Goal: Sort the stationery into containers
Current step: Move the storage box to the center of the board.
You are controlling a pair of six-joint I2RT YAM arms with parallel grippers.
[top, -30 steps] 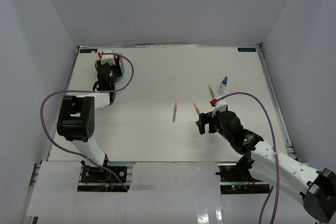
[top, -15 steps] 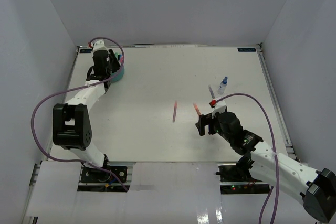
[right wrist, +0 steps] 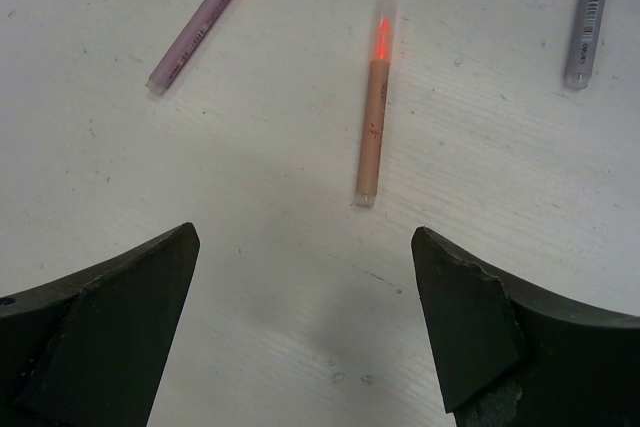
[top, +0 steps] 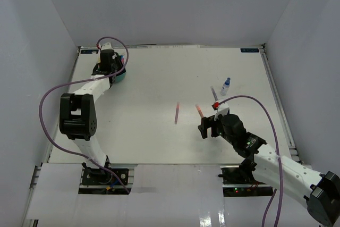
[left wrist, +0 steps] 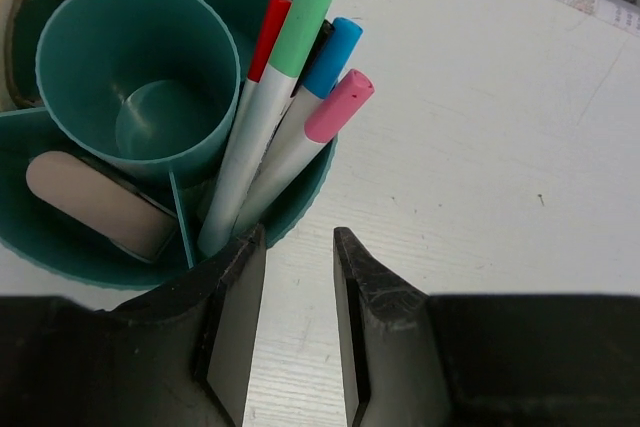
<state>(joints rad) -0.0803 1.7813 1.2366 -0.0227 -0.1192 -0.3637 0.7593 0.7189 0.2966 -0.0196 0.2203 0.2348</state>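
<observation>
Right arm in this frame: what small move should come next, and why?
Probably ease the right gripper forward and down over the orange pen, then close. Its jaws stand wide open and empty, and the pen lies loose on the table just ahead, roughly centred between them.

Arms, two: both extended, both empty-handed.
I am holding the left arm (top: 85, 97) stretched far forward, left gripper (left wrist: 297, 242) narrowly parted; the right arm (top: 265, 155) is angling inward, right gripper (right wrist: 305, 239) gaping wide.
</observation>
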